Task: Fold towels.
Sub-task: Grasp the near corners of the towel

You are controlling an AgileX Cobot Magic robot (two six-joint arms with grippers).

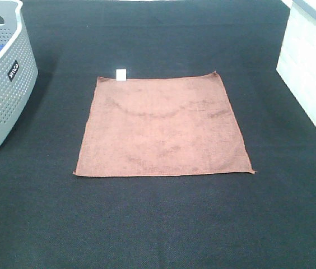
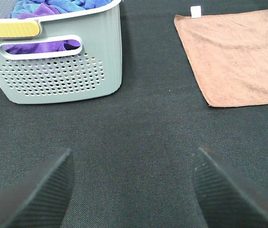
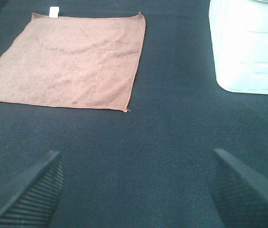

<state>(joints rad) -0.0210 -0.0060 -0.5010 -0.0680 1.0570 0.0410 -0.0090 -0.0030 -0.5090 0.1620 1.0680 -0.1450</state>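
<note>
A rust-brown square towel (image 1: 163,126) lies flat and unfolded on the black table, with a small white tag (image 1: 121,74) at its far edge. It also shows in the left wrist view (image 2: 238,52) and the right wrist view (image 3: 70,59). Neither arm shows in the exterior high view. My left gripper (image 2: 133,190) is open and empty over bare table, short of the towel's near left corner. My right gripper (image 3: 136,190) is open and empty, short of the towel's near right corner.
A grey perforated basket (image 1: 1,84) stands at the far left and holds blue and purple cloths (image 2: 53,7). A white container (image 1: 312,67) stands at the far right. Black table (image 1: 158,224) surrounds the towel.
</note>
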